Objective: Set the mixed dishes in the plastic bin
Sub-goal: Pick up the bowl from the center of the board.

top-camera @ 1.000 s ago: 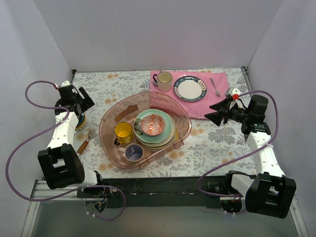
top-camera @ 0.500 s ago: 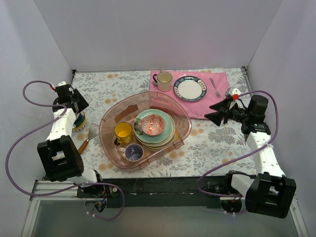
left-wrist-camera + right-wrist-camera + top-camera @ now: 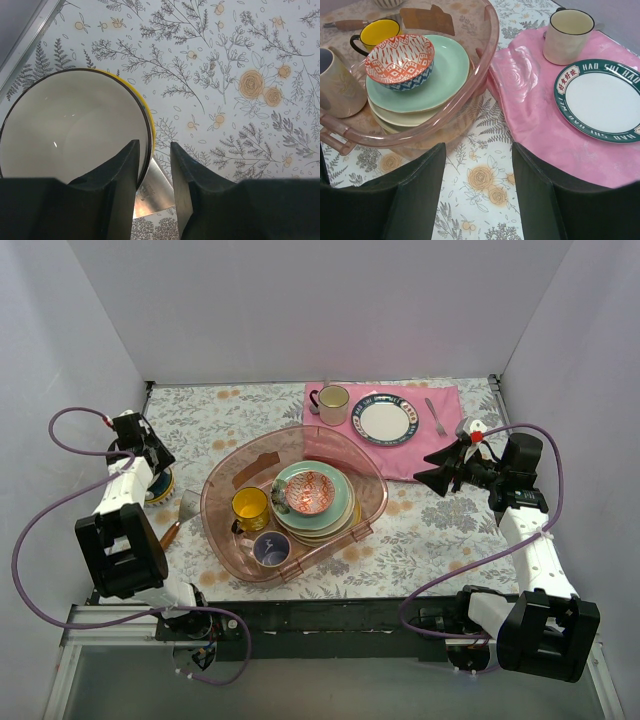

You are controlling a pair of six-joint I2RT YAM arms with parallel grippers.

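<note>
Plastic bin (image 3: 222, 490) sits just L of right end effector (image 3: 422, 473) — no contact.

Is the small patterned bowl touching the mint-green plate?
Touching. The right wrist view shows the patterned bowl resting directly on the mint-green plate.

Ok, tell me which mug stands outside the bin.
The cream mug with a dark rim, standing on the pink cloth; the yellow mug and the grey mug sit inside the plastic bin.

Dishes (image 3: 310, 495), though not all, in pink bin (image 3: 212, 502)
</note>
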